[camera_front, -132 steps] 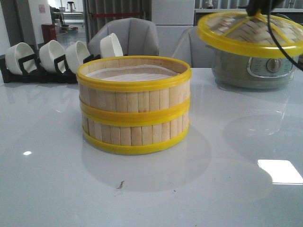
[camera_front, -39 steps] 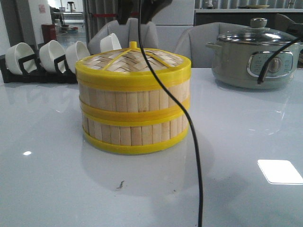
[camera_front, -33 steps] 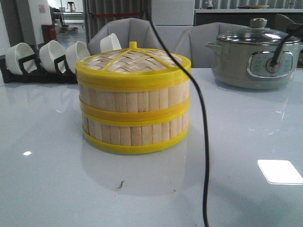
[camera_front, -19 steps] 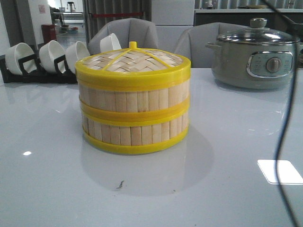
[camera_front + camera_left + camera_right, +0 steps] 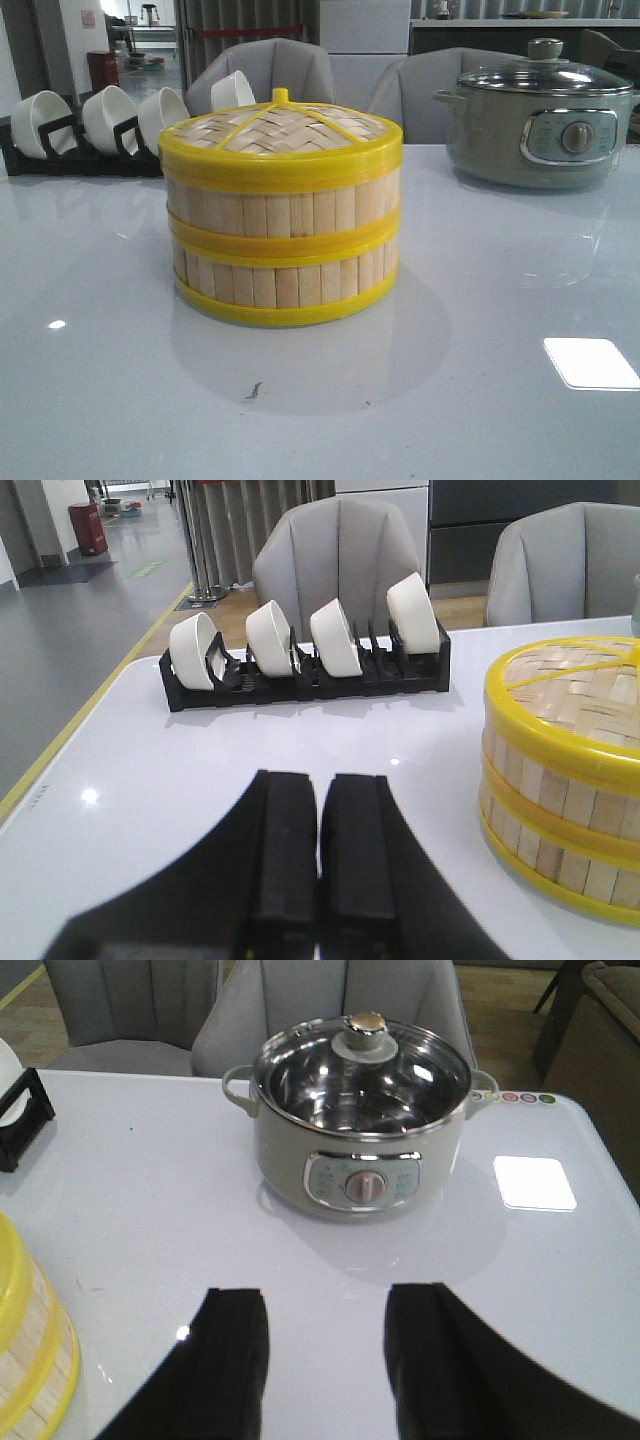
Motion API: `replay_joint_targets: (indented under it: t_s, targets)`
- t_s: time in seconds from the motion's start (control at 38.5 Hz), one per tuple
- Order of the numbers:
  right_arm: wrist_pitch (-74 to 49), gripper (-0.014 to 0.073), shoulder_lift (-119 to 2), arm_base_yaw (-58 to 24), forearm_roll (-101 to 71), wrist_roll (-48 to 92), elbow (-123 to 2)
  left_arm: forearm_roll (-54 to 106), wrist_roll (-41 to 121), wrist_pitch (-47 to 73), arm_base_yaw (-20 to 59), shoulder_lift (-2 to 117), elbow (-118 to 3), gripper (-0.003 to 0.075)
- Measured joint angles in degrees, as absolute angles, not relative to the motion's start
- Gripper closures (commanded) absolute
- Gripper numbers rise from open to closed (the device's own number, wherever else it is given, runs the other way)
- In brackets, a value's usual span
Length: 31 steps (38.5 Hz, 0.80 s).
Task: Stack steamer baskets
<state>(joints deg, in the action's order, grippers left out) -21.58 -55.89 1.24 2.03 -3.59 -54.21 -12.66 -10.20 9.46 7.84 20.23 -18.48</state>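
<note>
Sitting capped by the lid (image 5: 281, 128) left of the electric pot (image 5: 541, 120), the steamer baskets (image 5: 284, 240) look fully stacked, so with the left gripper (image 5: 318, 850) pressed together and the right gripper (image 5: 325, 1360) spread empty, probably only retreat remains.

Two round steamer baskets of pale vertical bamboo slats with bright yellow rims (image 5: 283, 250) stand stacked one on the other on the glossy white table (image 5: 500, 400). A flat woven-bamboo lid with a yellow rim and small knob (image 5: 280, 130) sits on the upper basket. A grey-green electric pot with a glass lid (image 5: 538, 115) stands at the far right. White bowls in a black rack (image 5: 100, 125) stand at the far left.
</note>
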Motion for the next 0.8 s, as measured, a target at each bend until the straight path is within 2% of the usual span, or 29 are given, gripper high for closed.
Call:
replay_joint_targets:
  t_s: [0.42,0.65,0.73,0.8]
  targets:
    - [-7.16,0.0202,-37.49,4.23,2.03,-3.59,-23.43,-12.66,-10.2,9.46,7.84,20.23,-18.48,0.0625]
    - [2.9,0.0205,-27.96,4.47,2.03,-3.59,-14.09,-12.66,-10.2,9.46,7.84,20.23,-18.48,0.0625]
    - [4.08,0.0258,-25.75,4.47,2.03,-3.59,-13.31,-12.66,-10.2,9.46,7.84,20.23,-18.48,0.0625]
    - [4.11,0.0405,-24.18,4.47,2.03,-3.59,-13.14,-12.66,-10.2,9.46,7.84,20.23,-18.48,0.0625]
